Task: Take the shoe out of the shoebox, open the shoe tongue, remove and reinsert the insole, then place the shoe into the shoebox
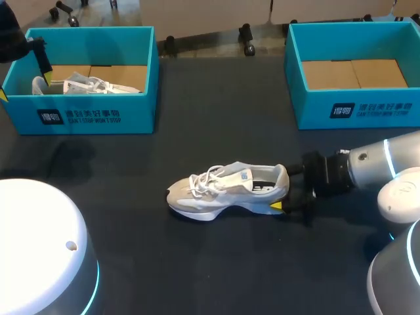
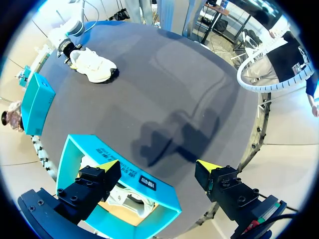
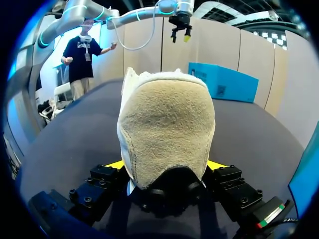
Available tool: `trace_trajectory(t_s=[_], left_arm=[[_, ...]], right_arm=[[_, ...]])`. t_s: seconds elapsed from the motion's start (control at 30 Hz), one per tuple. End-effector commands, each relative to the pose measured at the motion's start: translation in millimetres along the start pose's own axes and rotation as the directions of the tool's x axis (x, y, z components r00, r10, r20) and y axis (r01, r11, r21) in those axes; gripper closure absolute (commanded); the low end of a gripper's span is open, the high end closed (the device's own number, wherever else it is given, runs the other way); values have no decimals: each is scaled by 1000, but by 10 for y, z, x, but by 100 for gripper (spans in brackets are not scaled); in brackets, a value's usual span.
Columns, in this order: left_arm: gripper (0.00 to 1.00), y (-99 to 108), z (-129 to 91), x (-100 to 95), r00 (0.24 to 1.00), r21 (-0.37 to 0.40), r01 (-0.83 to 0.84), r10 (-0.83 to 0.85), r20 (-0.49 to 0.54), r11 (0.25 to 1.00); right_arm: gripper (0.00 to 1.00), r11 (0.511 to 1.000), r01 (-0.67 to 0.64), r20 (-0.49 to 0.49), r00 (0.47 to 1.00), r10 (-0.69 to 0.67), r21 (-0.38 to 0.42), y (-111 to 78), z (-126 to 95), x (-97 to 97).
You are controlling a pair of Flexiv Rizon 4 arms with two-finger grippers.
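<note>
Around the shoe (image 1: 223, 190) you have a dark desk (image 1: 216, 98) with two teal boxes at its far side, the left shoebox (image 1: 98, 115) and the right shoebox (image 1: 367, 108), well apart from each other. The shoe stands on its sole on the open desk between them, on the side nearer the robot. Its toe points toward the left arm's side and its heel toward the right arm (image 1: 380, 167). It touches neither box.

By count you have two shoeboxes, two shoes and two tools. The second shoe (image 1: 85, 85) (also white, laces showing) lies inside the left shoebox on the cardboard floor. The right shoebox shows its brown cardboard floor.

The right tool (image 1: 290, 187) is clenched on the shoe's heel, with one finger on each side. In the right wrist view the heel's fuzzy back fills the space between the fingers, and a yellow tip peeks out against it on either side.

The left tool (image 2: 158, 165) is released, its fingers spread wide, and it hangs above the left shoebox. In its own wrist view one finger sits over the box's inside, above the second shoe, and the other sits out past the printed front wall over bare desk. It touches nothing you can see.
</note>
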State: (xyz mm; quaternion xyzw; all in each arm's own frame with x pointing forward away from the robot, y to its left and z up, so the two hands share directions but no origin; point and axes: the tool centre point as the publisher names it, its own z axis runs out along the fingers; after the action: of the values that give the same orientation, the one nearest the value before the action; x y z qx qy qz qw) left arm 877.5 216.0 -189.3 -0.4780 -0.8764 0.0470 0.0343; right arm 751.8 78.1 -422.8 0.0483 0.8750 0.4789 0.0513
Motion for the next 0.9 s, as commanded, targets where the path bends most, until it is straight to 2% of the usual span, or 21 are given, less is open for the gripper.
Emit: trace_trajectory(t_s=[0.03,0.13,0.17,0.2,0.23,0.3,0.33,0.5,0.8,0.9], left_arm=[[0,-16,3,-33,994,18,108,-108,-11,994],[0,-49,-10,-48,943,1,331,-331,-14,944],[0,-59,-12,-59,905,-33,426,-426,-10,904],[0,-75,-10,-64,889,17,458,-458,-2,889],[0,-75,-21,-67,825,-28,566,-566,10,824],[0,-149,-21,-74,777,-28,629,-628,43,777],[0,-197,-5,-98,748,-53,663,-660,66,746],[0,-386,65,-164,627,-36,779,-775,83,626],[0,-851,202,-318,391,27,917,-911,133,398],[0,-1019,232,-376,349,45,933,-928,131,357]], right_arm=[[100,1000,0,4,1000,0,2,-10,30,5],[100,1000,0,4,1000,0,2,-10,30,5],[100,1000,0,4,1000,0,2,-10,30,5],[100,1000,0,4,1000,0,2,-10,30,5],[100,1000,0,4,1000,0,2,-10,30,5],[100,1000,0,4,1000,0,2,-10,30,5],[100,1000,0,4,1000,0,2,-10,30,5],[100,1000,0,4,1000,0,2,-10,30,5],[100,1000,0,4,1000,0,2,-10,30,5],[100,1000,0,4,1000,0,2,-10,30,5]])
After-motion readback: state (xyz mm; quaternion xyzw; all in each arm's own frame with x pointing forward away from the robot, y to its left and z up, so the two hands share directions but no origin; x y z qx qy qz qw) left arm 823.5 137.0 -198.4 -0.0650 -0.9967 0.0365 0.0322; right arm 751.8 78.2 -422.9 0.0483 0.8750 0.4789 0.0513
